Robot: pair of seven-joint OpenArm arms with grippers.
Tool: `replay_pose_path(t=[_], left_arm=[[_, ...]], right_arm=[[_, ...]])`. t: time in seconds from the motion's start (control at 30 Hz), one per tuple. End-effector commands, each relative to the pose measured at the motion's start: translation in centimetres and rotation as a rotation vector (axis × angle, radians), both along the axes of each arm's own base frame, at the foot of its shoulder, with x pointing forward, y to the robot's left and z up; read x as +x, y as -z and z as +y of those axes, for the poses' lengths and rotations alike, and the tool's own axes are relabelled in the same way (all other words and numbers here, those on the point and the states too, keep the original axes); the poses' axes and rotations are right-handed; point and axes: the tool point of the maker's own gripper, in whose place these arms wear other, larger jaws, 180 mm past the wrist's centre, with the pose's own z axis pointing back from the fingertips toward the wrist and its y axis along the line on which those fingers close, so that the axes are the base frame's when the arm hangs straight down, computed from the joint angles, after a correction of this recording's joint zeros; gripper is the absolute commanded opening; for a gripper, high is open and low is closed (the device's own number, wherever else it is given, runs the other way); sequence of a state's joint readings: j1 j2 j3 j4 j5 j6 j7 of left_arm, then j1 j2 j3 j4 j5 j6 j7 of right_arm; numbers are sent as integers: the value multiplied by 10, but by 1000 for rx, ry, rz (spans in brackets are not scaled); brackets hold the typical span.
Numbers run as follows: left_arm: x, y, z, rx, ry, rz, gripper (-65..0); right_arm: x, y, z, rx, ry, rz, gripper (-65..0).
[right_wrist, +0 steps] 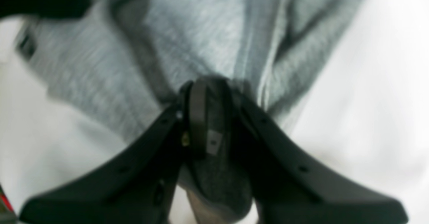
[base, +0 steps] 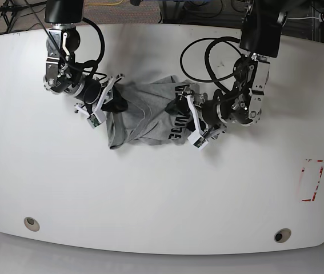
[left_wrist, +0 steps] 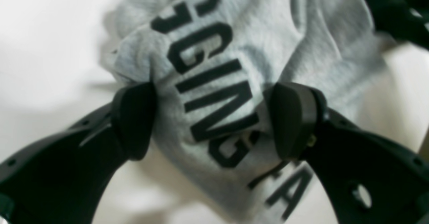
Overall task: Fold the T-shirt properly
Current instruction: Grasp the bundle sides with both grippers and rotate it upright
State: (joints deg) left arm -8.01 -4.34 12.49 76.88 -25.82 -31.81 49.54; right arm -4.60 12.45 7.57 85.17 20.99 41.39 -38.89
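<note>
the left gripper straddles, jaws apart, the crumpled heather-grey lettered cotton t-shirt; the right gripper seemingly pinches plain fabric, shown only by its wrist view.

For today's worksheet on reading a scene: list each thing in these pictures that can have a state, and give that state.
T-shirt: bunched and creased on the table, not folded, lettering partly showing.
Left hand: open, fingers either side of a printed fold of the shirt.
Right hand: shut on grey cloth.
Table: white, bearing the shirt.
</note>
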Motion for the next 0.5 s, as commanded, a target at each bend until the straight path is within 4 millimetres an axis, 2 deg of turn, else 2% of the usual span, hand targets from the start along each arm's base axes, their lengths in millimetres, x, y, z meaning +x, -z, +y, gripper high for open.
replay_pose_path(t=[0.0, 0.1, 0.2, 0.37, 0.47], left_arm=[[-16, 14, 5, 46, 18, 62, -151], [-24, 18, 14, 41, -20, 87, -151], [-28, 11, 17, 12, -44, 78, -151], [-20, -30, 13, -79, -64, -22, -151], [-13, -52, 11, -115, -65, -81, -151]], right_arm=[[14, 4, -20, -111, -29, 13, -561], [27, 1, -15, -140, -84, 2, -561], [39, -5, -9, -162, -130, -19, -561], [58, -31, -4, -193, -171, -98, -561], [63, -47, 1, -209, -189, -144, -561]])
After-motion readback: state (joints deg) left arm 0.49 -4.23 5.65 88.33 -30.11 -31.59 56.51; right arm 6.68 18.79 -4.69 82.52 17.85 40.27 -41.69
